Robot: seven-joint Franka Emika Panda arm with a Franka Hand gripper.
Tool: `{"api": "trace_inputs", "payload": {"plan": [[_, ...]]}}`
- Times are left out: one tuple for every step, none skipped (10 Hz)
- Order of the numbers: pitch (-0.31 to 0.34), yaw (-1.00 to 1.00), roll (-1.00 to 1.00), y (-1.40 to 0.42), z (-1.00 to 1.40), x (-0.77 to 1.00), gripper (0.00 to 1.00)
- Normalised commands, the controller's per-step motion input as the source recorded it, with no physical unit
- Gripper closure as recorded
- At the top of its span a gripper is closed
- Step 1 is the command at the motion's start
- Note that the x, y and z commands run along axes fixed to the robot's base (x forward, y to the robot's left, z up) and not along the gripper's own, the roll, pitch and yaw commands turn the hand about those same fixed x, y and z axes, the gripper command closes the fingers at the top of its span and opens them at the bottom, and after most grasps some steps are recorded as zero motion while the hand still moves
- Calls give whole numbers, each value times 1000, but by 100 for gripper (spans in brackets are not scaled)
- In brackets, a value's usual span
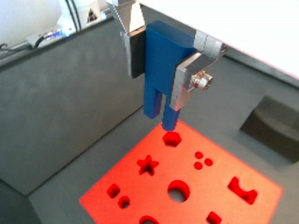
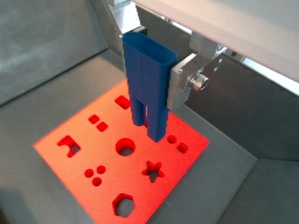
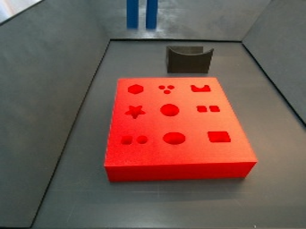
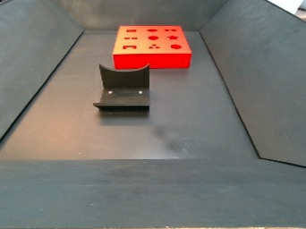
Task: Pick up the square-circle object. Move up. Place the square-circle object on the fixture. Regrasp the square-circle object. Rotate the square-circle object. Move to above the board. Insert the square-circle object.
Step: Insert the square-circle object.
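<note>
My gripper (image 1: pixel 156 89) is shut on the square-circle object (image 1: pixel 163 54), a blue elongated block held upright with its two prongs pointing down. It also shows in a wrist view (image 2: pixel 149 79), where my gripper (image 2: pixel 158 92) clamps it from the sides. The prongs hang above the red board (image 1: pixel 176 171), near one edge, not touching it. In a side view only the prongs (image 3: pixel 132 11) show, high above the far end of the board (image 3: pixel 149 125). The dark fixture (image 3: pixel 188 59) stands empty behind the board.
The board (image 4: pixel 152 61) and the fixture (image 4: pixel 123 88) sit on a dark grey floor enclosed by sloping grey walls. The fixture also shows in a wrist view (image 1: pixel 271 127). The board's shaped holes also show in a wrist view (image 2: pixel 93 149).
</note>
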Motion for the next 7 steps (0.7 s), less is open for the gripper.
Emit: {"api": "trace_inputs", "payload": {"plan": [[-29,203,19,-103,-666,0,100],[-17,206,29,-49,-631,17,100],[-26,197,97,-66,-629,0,100],[-37,206,164,-180,-634,0,100],[-77,237,260,-703,-566,0,100],[-116,231,244,-746,-509,0,100],[-123,140,316,-771,-506,0,100]]}}
